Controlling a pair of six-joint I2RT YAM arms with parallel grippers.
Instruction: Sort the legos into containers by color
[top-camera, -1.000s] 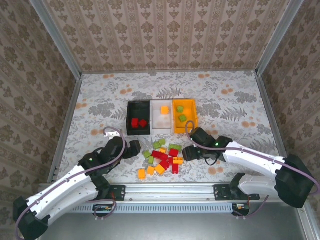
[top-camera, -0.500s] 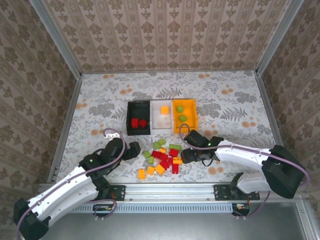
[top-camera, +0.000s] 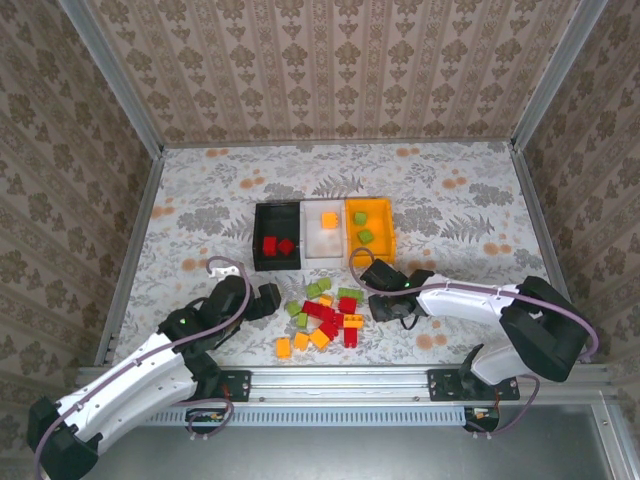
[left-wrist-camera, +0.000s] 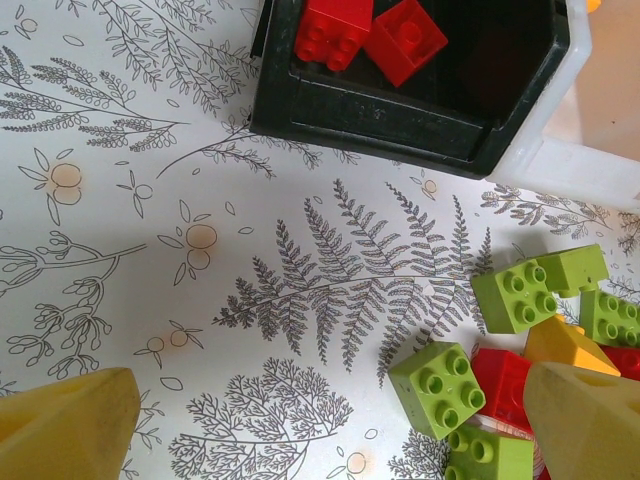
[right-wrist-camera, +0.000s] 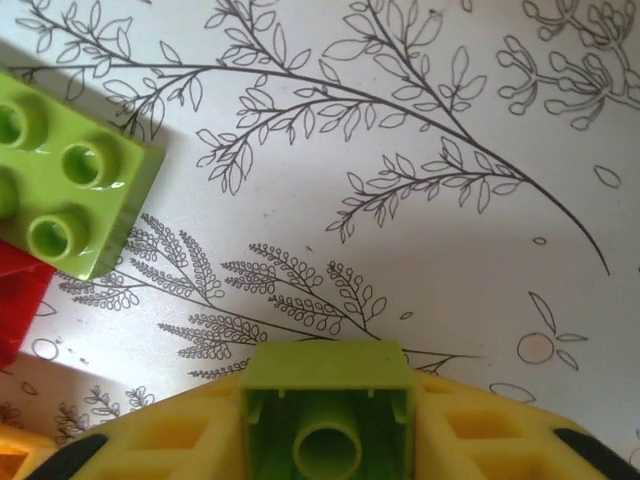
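Right wrist view, bottom centre: my right claw (right-wrist-camera: 325, 440) is clamped on a green lego (right-wrist-camera: 327, 375). The hold looks shallow, so it may slip before reaching the orange bin (top-camera: 389, 232), upper centre overhead. Meanwhile my left claw (left-wrist-camera: 325, 425) gapes empty beside the pile (top-camera: 325, 315).

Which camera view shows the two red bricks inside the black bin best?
The left wrist view: the two red bricks lie close up in the black bin, their studs plain. The top external view shows them as small red spots in that bin. The right wrist view faces the held green brick.
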